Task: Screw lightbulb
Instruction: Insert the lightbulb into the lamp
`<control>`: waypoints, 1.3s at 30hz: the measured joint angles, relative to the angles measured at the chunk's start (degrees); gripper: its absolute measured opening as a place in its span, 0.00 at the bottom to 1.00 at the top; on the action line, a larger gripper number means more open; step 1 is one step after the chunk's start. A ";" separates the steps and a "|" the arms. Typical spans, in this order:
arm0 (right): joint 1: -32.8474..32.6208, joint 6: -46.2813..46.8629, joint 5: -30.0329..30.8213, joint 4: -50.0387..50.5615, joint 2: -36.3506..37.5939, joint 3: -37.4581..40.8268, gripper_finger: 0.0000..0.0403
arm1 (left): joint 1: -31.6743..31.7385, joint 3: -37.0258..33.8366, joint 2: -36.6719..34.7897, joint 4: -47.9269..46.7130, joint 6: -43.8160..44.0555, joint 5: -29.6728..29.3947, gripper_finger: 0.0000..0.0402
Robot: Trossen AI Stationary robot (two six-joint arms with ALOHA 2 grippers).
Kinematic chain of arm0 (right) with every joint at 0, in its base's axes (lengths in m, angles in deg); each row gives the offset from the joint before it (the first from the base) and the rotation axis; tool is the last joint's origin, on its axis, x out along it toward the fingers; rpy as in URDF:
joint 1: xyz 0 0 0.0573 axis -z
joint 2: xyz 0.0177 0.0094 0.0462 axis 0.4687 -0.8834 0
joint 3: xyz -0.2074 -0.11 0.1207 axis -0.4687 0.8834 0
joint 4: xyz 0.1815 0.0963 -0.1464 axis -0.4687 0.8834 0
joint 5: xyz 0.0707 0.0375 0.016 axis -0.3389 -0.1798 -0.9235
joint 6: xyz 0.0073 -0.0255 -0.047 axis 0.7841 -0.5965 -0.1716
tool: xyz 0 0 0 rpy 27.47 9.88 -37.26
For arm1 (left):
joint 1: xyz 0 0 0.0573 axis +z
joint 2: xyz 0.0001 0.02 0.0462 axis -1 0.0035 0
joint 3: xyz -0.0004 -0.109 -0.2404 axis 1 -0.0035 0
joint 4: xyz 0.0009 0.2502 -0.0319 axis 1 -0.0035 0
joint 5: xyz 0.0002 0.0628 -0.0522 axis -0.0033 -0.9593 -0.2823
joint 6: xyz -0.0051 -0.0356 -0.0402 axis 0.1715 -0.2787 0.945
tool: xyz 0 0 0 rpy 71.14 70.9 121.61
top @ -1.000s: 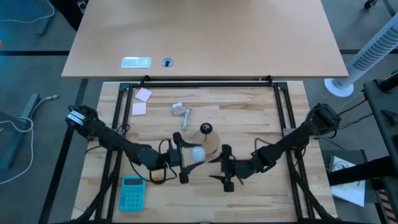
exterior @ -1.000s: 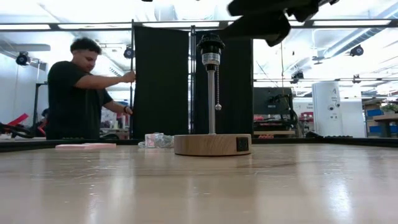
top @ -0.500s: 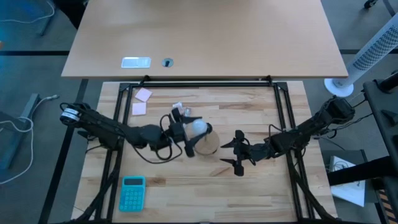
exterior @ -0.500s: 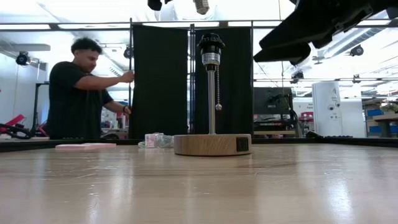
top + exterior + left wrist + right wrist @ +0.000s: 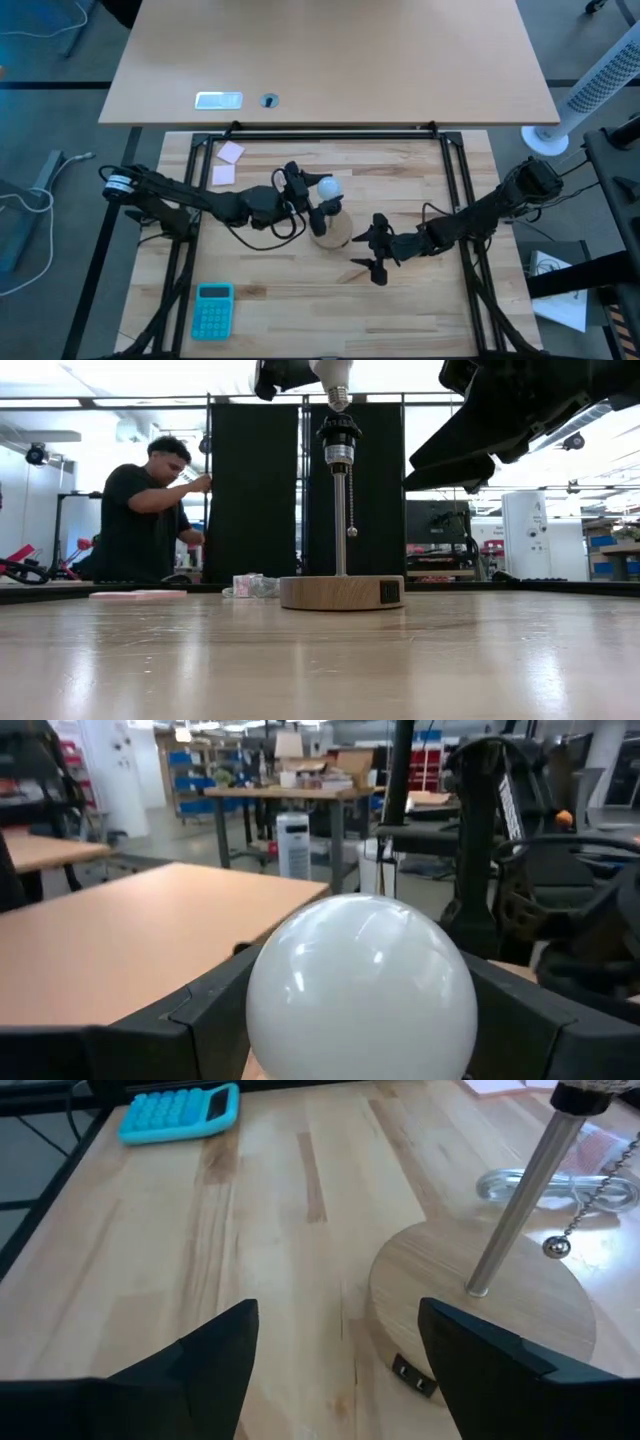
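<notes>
Left gripper point(image 5: 318, 195) clamped on lightbulb point(image 5: 327, 187), fingers point(image 5: 200, 1010) pressing both flanks of globe. Bulb pale white, frosted, glossy highlights in left wrist view. Low view alone shows threaded metal base pointing down, just above black socket point(image 5: 338, 428) atop metal pole point(image 5: 340, 520); gap or contact unclear. High view places bulb over wooden disc point(image 5: 338, 232). Right gripper point(image 5: 374, 252) partly open, empty, just beside disc. Right wrist view adds pull chain point(image 5: 590, 1205), blue calculator point(image 5: 180, 1111). Person point(image 5: 150, 510) behind table, low view only.
</notes>
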 joint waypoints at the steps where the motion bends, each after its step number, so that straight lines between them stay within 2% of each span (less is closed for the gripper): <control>1: 0.03 -0.04 0.09 -0.01 0.02 0.00 0.66 | -0.32 -0.02 0.00 0.06 0.30 0.27 0.69; 27: 0.37 0.63 1.14 -0.03 0.82 0.00 0.67 | 0.48 -1.68 2.17 -1.29 -0.46 0.49 0.69; 34: 0.29 1.14 0.16 0.66 0.82 0.00 0.65 | 1.47 -1.05 2.10 -3.42 -2.10 5.05 0.69; 39: 0.20 1.19 -4.71 0.61 0.82 0.00 0.67 | 3.34 -1.03 1.65 -4.22 -2.19 9.93 0.69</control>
